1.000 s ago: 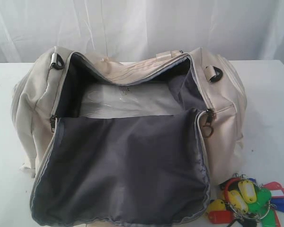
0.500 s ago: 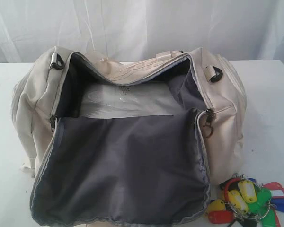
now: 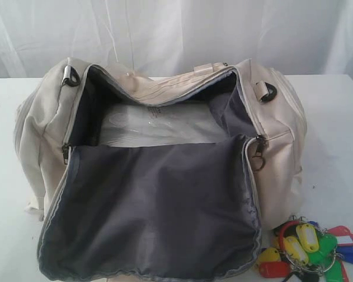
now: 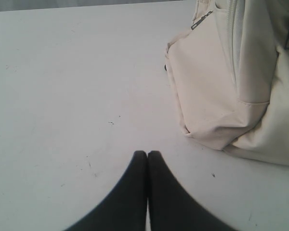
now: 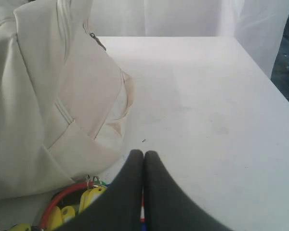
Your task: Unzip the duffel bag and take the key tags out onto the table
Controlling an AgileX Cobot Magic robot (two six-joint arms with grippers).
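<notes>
The cream duffel bag (image 3: pixel 165 164) lies unzipped on the white table (image 3: pixel 335 135), its top flap folded toward the front so the dark grey lining shows. The key tags (image 3: pixel 309 249), a bunch in red, yellow, green and blue on metal rings, lie on the table by the bag's front right corner. Neither arm appears in the exterior view. My left gripper (image 4: pixel 147 153) is shut and empty above bare table beside one end of the bag (image 4: pixel 231 86). My right gripper (image 5: pixel 143 153) is shut and empty, close above the key tags (image 5: pixel 74 202) next to the bag's other end (image 5: pixel 48 106).
A white curtain (image 3: pixel 176 29) hangs behind the table. Clear plastic packing (image 3: pixel 159 126) lies inside the bag. The table's right edge (image 5: pixel 269 77) runs near the right gripper. Bare tabletop lies on both sides of the bag.
</notes>
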